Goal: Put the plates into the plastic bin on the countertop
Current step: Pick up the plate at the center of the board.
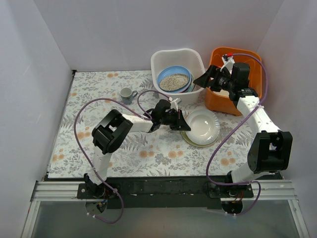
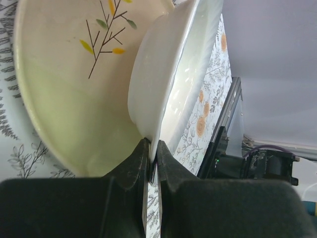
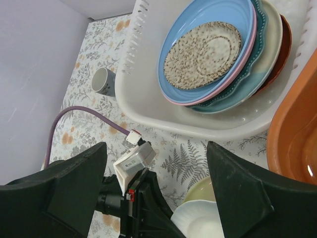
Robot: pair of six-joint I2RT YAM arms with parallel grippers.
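We see the left gripper (image 1: 184, 120) closed thin on the rim of the white plate (image 1: 203, 125), biting it at the plate's 9 o'clock edge in the overhead view. The plate is hollow side up (being round, it has no long axis) and is held tilted above the cream-green plate (image 1: 187, 138) on the countertop (image 1: 99, 144). In the left wrist view its rim stands at a slant to the cream-green one below. The plastic bin (image 1: 166, 58) sits at about 11 o'clock from this pair. In it we find a leaning stack with the speckled plate (image 1: 173, 81) on top and the blue plate (image 3: 198, 20) beneath it. The right gripper (image 1: 207, 79) hangs over the orange tub (image 1: 237, 101) at 1 o'clock, jaws wide and holding nothing.
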